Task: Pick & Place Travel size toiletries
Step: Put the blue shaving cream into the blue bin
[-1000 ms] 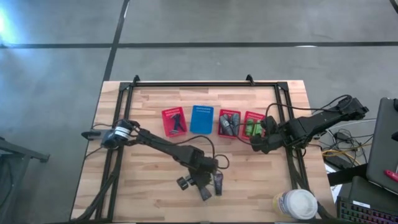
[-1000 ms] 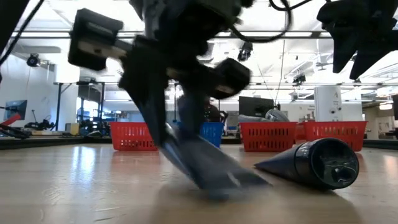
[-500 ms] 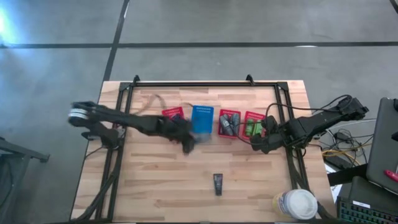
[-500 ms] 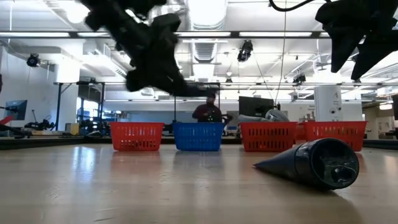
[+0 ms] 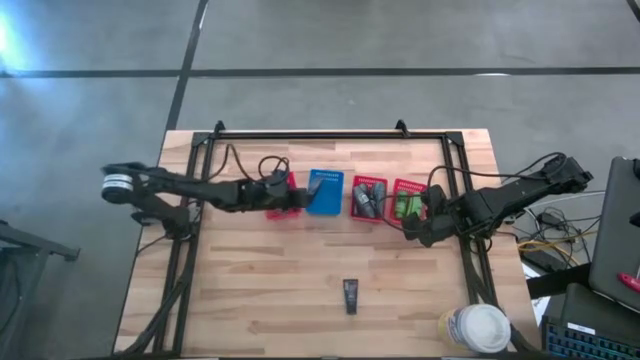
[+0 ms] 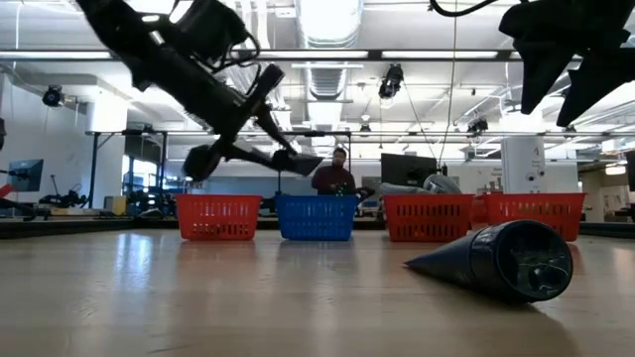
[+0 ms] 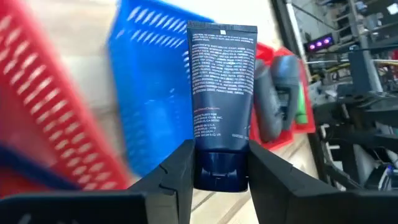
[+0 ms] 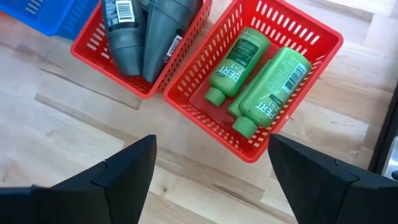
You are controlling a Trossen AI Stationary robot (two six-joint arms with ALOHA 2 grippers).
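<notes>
My left gripper (image 5: 290,203) hangs over the leftmost red basket (image 5: 272,186) and the blue basket (image 5: 324,192), shut on a dark blue tube (image 7: 222,81). A second dark tube (image 5: 350,295) lies on its side on the near middle of the table, large in the low view (image 6: 506,260). Grey tubes (image 8: 149,31) lie in the third basket (image 5: 368,198). Green tubes (image 8: 261,81) lie in the rightmost red basket (image 5: 408,200). My right gripper (image 8: 211,180) stands open above the table just near of that basket, with nothing between its fingers. My left gripper pinches the dark blue tube by its cap end (image 7: 221,175) between its two fingers. The fingers come from the table's left, slanting a little downward, and lie along the tube. The tube sticks out ahead of the fingers, lifted clear above the baskets (image 6: 293,161).
The four baskets stand in a row across the table's middle. A black frame (image 5: 330,133) runs along the far edge and down both sides. A white lidded cup (image 5: 478,328) stands at the near right corner. A person (image 6: 335,177) shows in the room beyond.
My left gripper has lifted the dark blue tube off the near middle of the table and carried it toward the far edge and the left, up over the baskets. Its wrist has rolled on the way. The other dark tube has stayed where it lay.
</notes>
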